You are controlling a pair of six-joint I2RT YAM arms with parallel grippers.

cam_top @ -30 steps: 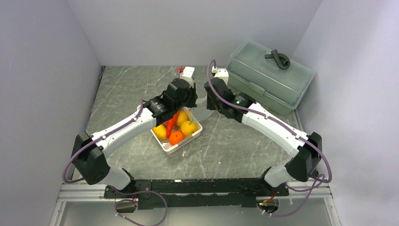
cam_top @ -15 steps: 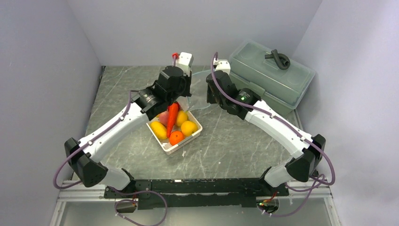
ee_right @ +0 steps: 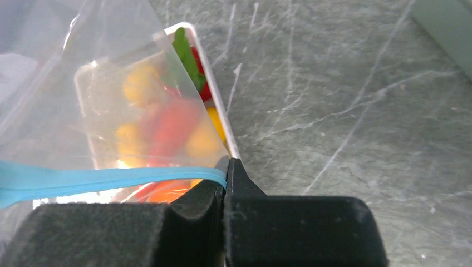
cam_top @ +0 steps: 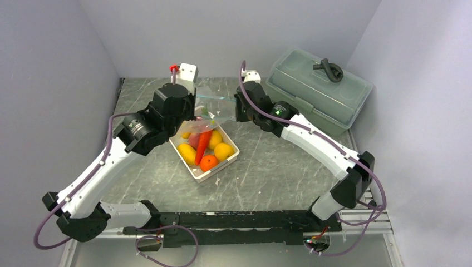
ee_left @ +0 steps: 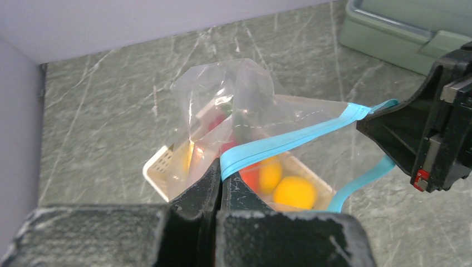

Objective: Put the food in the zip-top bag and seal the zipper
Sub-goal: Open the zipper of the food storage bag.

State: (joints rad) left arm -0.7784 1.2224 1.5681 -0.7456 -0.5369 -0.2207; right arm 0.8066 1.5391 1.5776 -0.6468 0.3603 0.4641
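Stretches the left arm (cam_top: 100,167) forward and inward, elbow low at the near left, wrist raised. Bends the right arm (cam_top: 317,142) up from its base and reaches inward too, wrist facing the left one. Clamps the left gripper (ee_left: 222,171) tight on one end of the zipper (ee_left: 289,142); clamps the right gripper (ee_right: 225,167) on the other end, fingers pressed together.

Taut zip-top bag (cam_top: 214,105) over the basket (cam_top: 218,166), lidded box (cam_top: 317,89) far right, open tabletop (cam_top: 273,167) nearer.

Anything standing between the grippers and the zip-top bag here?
Nothing visible: the left gripper and right gripper each pinch the zipper directly, holding the zip-top bag over the basket.
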